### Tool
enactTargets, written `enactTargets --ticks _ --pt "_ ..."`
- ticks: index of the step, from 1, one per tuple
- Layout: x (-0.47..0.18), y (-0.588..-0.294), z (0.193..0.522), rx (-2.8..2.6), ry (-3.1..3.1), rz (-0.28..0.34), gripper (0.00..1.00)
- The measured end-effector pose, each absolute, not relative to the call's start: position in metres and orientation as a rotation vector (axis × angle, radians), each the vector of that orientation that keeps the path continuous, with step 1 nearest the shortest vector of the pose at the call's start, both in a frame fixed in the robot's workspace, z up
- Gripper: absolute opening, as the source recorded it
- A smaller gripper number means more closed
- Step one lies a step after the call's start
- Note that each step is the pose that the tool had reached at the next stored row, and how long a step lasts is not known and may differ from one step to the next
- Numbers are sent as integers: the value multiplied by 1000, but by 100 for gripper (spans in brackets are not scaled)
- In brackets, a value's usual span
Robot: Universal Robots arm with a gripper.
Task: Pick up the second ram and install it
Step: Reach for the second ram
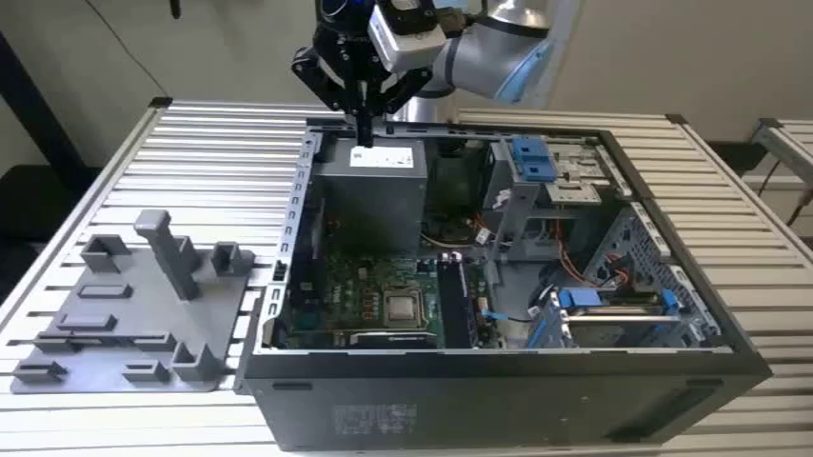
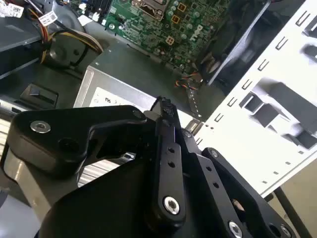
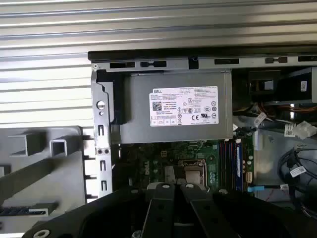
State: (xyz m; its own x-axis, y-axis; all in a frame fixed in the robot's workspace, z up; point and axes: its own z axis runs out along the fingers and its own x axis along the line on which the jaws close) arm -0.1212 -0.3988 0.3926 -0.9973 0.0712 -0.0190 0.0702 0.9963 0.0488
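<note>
Pincer (image 1: 365,135) closed on nothing, poised above the power supply (image 1: 371,202) at the far wall of the case (image 1: 508,400). The second ram lies in a holder on the grey tray beside the case. Mind any descent: closed tips could strike the supply.

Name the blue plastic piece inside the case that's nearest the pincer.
The blue latch pair beside the power supply; the other blue tab sits toward the opposite end of the case, much farther from the pincer.
</note>
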Motion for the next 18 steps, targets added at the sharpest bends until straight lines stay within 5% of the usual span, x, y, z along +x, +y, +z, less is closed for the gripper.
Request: enactTargets --ticks 18 --pt "-127 -399 393 110 3118 75 11"
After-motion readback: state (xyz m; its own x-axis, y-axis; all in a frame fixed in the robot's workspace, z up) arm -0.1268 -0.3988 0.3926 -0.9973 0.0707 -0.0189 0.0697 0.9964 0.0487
